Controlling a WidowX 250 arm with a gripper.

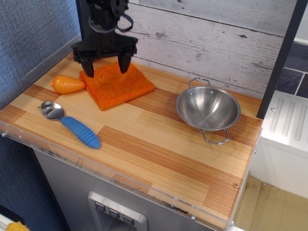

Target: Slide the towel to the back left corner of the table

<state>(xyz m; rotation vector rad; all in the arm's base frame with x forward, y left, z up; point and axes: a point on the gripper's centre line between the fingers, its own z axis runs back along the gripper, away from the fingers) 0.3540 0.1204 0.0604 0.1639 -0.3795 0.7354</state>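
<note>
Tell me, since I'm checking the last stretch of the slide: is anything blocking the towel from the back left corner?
Nothing visible does. The towel already lies near that corner; the carrot toy sits beside its left edge, not behind it. The open gripper hovers over its back part.
</note>
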